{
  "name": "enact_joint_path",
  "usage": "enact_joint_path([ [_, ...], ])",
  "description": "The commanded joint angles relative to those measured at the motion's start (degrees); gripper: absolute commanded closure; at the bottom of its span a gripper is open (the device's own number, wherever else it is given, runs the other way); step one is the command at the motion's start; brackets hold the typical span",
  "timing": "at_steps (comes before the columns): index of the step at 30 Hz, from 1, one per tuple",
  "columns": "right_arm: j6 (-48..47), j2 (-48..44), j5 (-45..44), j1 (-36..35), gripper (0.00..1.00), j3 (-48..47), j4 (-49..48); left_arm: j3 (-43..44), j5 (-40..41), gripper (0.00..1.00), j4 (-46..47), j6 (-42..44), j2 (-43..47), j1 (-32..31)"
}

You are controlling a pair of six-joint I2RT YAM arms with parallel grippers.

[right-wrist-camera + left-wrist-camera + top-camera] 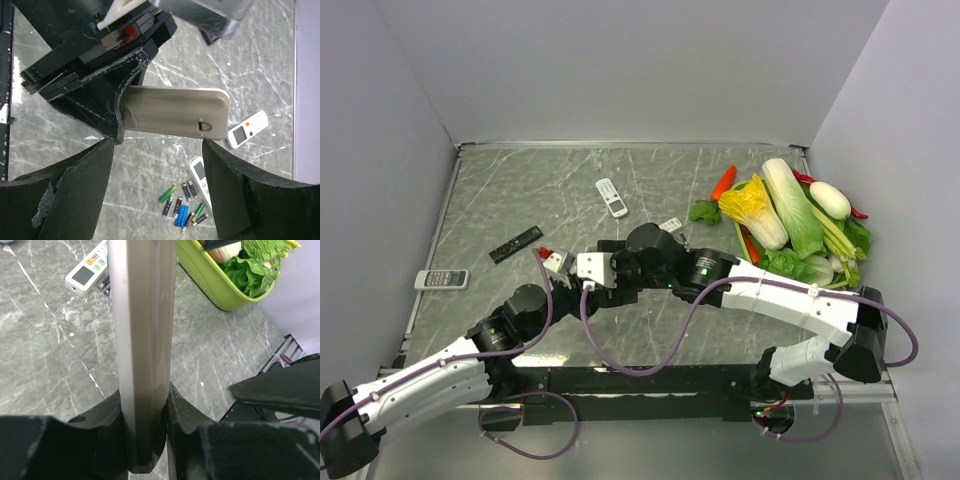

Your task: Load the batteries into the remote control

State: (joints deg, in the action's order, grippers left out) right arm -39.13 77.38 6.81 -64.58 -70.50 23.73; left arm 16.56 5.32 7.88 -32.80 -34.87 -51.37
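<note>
The left gripper [145,412] is clamped on one end of the grey-beige rectangular plastic remote control [175,120], near the middle of the grey marbled table [520,200]. The remote's plain back, battery cover in place, faces the right wrist camera. The right gripper [157,145] hangs just beside it, jaws wide apart and gripping nothing. The small green, blue and dark cylindrical batteries [182,206] lie loose at five o'clock from the remote in that view, beside a slim white remote [200,175]. A lime-green tub of vegetables [210,285] sits at the table's three o'clock.
</note>
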Motion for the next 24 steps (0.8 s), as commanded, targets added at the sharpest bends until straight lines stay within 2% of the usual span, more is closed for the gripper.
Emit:
enact_joint_path([
  [1, -1.73, 2.33, -0.04, -0.2, 0.21, -3.06, -1.84, 2.78, 0.48, 0.99, 1.0, -0.34, 1.12, -0.22],
  [11, -1.56, 3.74, -2.41, -0.11, 0.21, -4.38, -3.16, 2.6, 0.65, 0.99, 0.73, -0.43, 1.65, -0.3],
  [24, -0.68, 4.18, 0.13, -0.2, 0.21, -5.17, -2.99, 3.04, 0.92, 0.99, 0.21, -0.43, 1.21, -0.3],
])
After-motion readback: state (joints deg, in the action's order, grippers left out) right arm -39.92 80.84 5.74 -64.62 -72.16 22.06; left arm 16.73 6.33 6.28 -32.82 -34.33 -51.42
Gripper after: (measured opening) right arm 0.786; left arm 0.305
